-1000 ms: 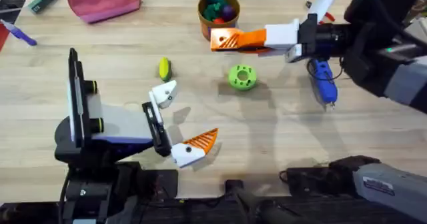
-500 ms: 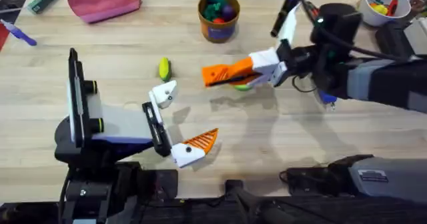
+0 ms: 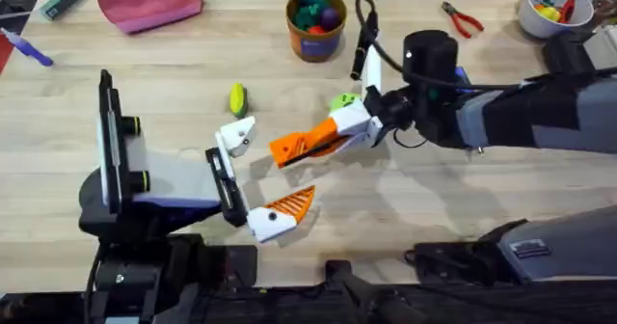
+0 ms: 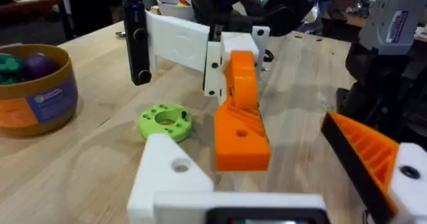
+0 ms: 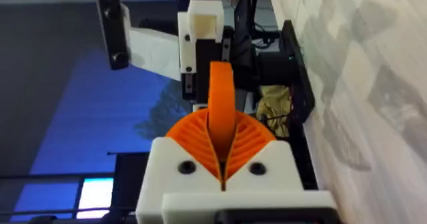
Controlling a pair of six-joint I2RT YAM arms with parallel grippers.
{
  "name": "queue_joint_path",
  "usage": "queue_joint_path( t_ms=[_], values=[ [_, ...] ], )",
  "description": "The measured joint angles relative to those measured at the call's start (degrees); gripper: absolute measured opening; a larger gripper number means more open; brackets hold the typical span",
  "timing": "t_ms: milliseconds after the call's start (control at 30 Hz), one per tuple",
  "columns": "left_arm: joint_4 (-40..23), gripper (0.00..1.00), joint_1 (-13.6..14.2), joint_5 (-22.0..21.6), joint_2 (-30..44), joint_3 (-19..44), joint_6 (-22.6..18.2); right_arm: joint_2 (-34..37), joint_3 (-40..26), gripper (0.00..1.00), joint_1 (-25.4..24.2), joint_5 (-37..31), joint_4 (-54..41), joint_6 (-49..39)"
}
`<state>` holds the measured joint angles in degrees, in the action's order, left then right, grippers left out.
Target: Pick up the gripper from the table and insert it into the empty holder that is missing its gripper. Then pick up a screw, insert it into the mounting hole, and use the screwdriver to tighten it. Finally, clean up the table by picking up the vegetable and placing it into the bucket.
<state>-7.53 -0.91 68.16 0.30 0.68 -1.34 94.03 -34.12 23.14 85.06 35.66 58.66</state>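
Now my right gripper (image 3: 289, 148) is clamped on the orange gripper finger (image 4: 240, 117), carried low and level so its end lines up with the bare white holder (image 3: 237, 134) on the left claw. That left gripper (image 3: 258, 175) is spread wide, presenting the mount. Finger seems just short of the holder; contact unclear. Green disc (image 4: 165, 119) sits behind, uninvolved.

bright even light, soft shadows, blurred foregrounds
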Motion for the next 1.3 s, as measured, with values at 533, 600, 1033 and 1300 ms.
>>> queue_joint_path(
  t_ms=[533,600,1033,1300],
  values=[
    [0.00,0.986,0.00,0.00,0.00,0.00,0.00,0.12,-5.04,0.012,3.20,-1.59,0.24,-0.40],
    [0.00,0.986,0.00,0.00,0.00,-0.01,0.00,0.15,-5.04,0.012,3.45,-1.86,0.24,-0.40],
    [0.00,0.986,0.00,-0.02,0.00,0.01,0.00,3.08,-5.06,0.011,3.47,-4.04,1.69,-0.65],
    [0.00,0.986,0.00,-0.02,0.00,0.00,0.00,3.16,-5.06,0.011,3.47,-3.52,3.90,-0.62]
  ],
)
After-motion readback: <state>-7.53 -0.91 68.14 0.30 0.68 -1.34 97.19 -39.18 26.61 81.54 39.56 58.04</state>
